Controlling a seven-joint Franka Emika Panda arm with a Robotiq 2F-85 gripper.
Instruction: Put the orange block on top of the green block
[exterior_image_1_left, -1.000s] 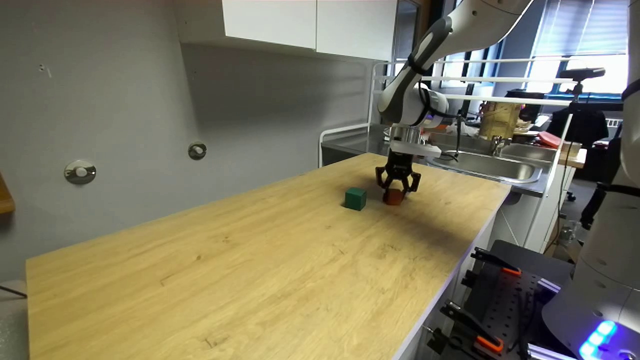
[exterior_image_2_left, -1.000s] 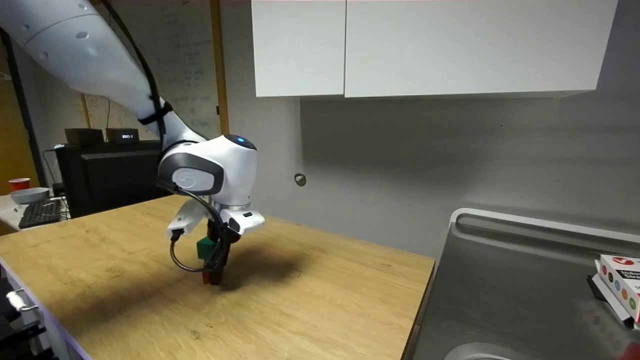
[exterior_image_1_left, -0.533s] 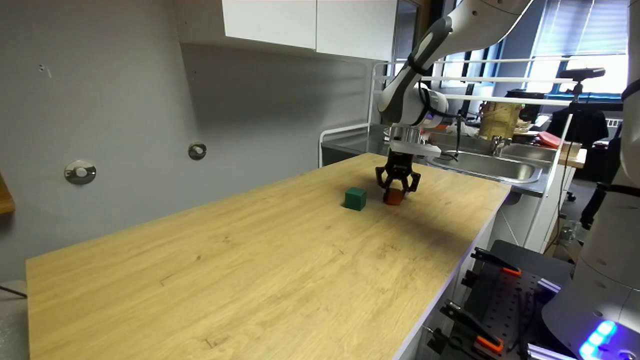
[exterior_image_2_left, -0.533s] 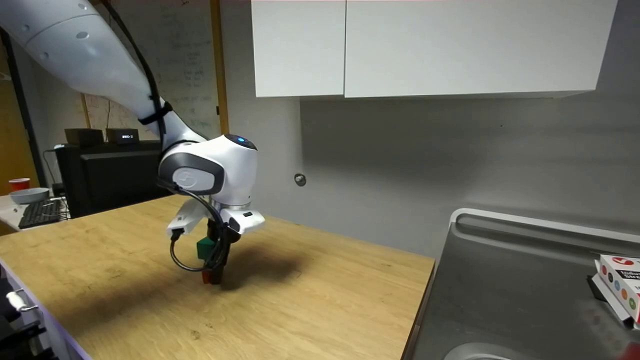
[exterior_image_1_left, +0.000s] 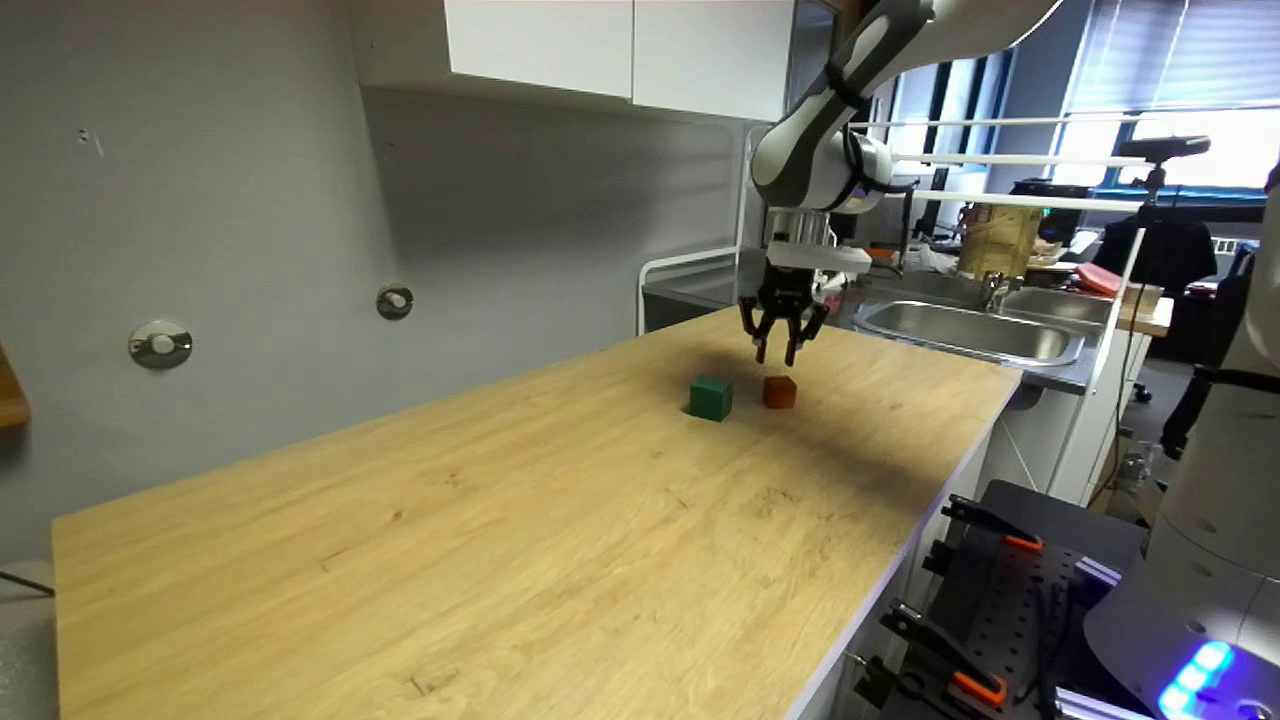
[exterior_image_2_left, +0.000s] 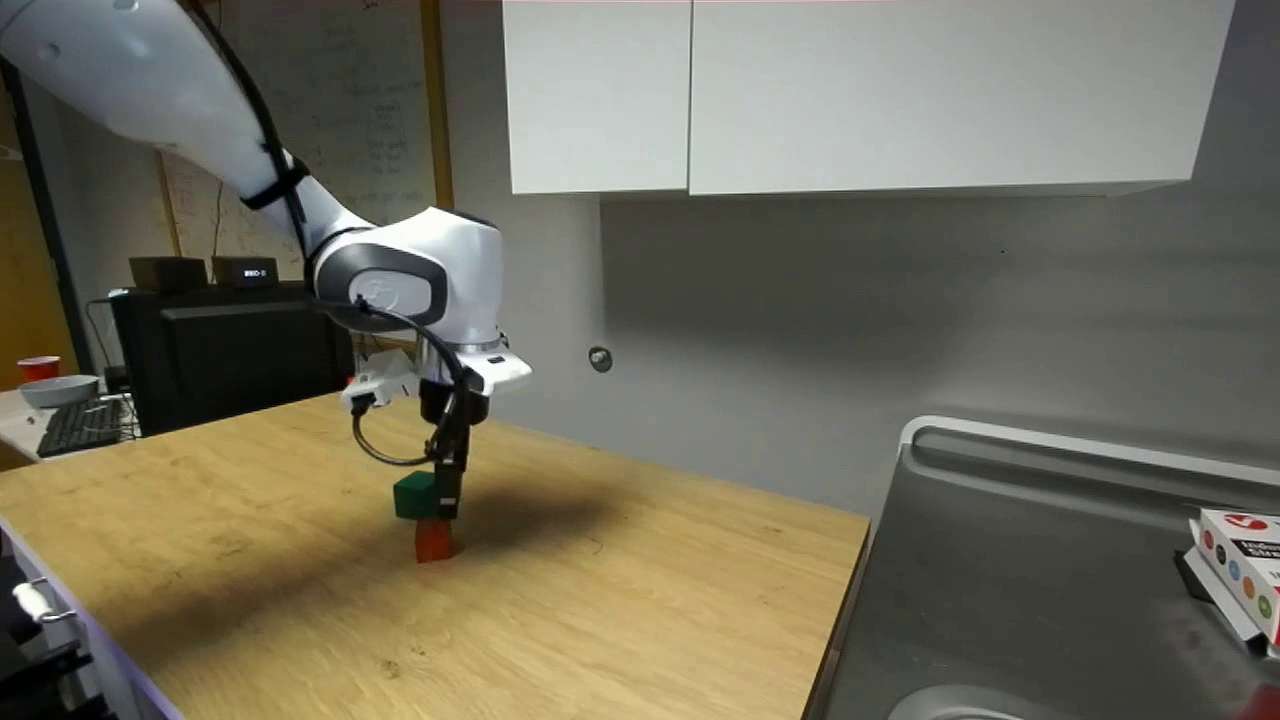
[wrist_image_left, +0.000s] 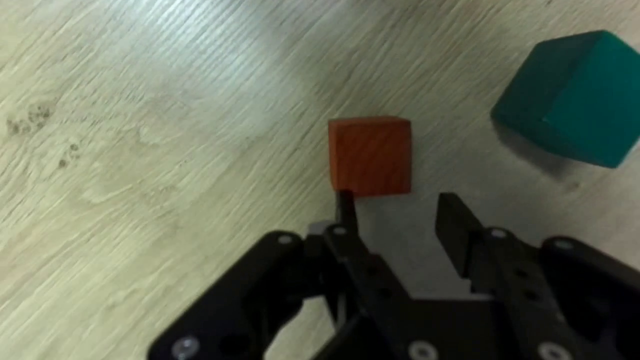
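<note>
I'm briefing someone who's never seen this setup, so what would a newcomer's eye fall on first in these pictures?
Likely the white arm at upper right in an exterior view, its jaws open over the table. Next, lower in that picture, the orange block and, left of it there, the green block, two vivid spots of colour set apart. A blue light also glows in the lower right corner.

The orange block (exterior_image_1_left: 780, 392) is reddish, the green block (exterior_image_1_left: 711, 398) dark, the tabletop (exterior_image_1_left: 480, 580) grained

A whiteboard (exterior_image_2_left: 365, 120), keyboard (exterior_image_2_left: 82, 425) and sink (exterior_image_1_left: 965, 325) suggest an office-like lab
</note>
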